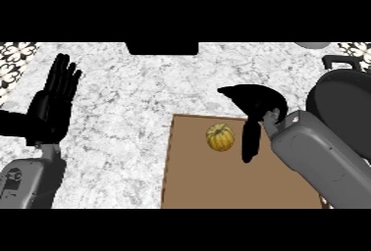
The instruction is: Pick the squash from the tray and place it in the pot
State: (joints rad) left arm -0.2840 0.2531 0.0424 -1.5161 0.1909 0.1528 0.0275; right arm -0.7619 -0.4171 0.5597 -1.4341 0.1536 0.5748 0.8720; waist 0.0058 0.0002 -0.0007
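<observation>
Squash [220, 137] on brown tray [217, 186], unlabelled, beside downward-curled empty right hand [255, 105]; left hand [54, 100] flat, fingers straight.

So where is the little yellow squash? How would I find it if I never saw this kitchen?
Start at the speckled grey stone counter and find the flat brown rectangular tray lying on it. Near the tray's top edge sits the small round yellow-orange ribbed squash, just left of the robot's black right hand. It is the only brightly coloured thing there; all else is grey, black or brown.
</observation>
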